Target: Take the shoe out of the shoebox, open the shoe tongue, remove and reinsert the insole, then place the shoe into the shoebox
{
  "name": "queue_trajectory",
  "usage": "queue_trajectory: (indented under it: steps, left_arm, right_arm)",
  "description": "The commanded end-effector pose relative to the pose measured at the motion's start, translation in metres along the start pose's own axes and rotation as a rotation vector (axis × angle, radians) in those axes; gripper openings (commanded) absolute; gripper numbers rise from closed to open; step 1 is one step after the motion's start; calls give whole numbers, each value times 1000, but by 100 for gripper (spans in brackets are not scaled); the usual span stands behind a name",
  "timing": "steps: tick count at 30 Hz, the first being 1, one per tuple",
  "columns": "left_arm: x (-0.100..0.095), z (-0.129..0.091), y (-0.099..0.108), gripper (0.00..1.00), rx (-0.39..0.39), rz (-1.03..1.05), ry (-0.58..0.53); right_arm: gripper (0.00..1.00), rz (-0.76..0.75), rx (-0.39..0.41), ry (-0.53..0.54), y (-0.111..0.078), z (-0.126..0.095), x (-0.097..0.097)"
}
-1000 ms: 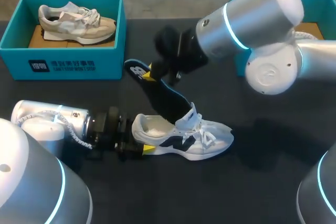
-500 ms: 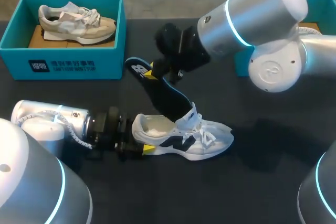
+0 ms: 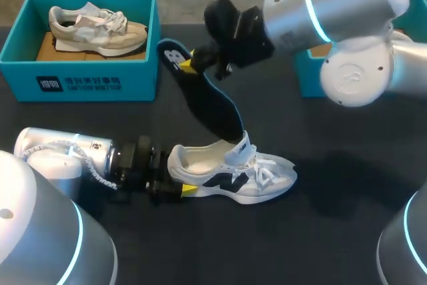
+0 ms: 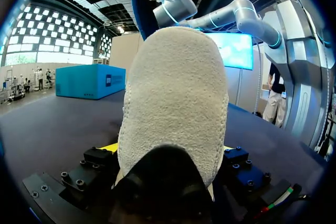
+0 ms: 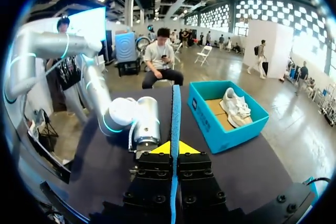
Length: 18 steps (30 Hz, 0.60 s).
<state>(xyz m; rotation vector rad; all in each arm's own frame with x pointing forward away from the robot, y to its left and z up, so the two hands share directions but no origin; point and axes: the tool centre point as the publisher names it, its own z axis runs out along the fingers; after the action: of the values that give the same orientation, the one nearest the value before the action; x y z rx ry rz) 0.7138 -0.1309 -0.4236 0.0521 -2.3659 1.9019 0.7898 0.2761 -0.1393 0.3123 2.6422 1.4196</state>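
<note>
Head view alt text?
The right gripper holds a dark blue insole, its lower end at the opening of a white sneaker that the left gripper clamps at the heel. A beige sneaker lies in a teal shoebox.

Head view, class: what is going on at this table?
The left hand is shut on the heel of the white shoe, which lies on the table. The right hand is shut on the dark insole, held slanting above the shoe with its lower end at the shoe's opening. A second shoe sits in the teal shoebox.
</note>
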Motion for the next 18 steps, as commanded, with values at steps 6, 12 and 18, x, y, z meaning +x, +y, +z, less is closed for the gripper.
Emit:
queue_trajectory:
  steps: [6, 12, 18]
  left_arm:
    - [-1, 1, 3, 0, -1, 0, 2]
    - [-1, 1, 3, 0, -1, 0, 2]
    - [-1, 1, 3, 0, -1, 0, 2]
  right_arm:
    - [0, 89, -74, 50, 16, -27, 2]
    - [0, 166, -188, 74, 28, -49, 5]
    - [0, 247, -348, 92, 33, -72, 5]
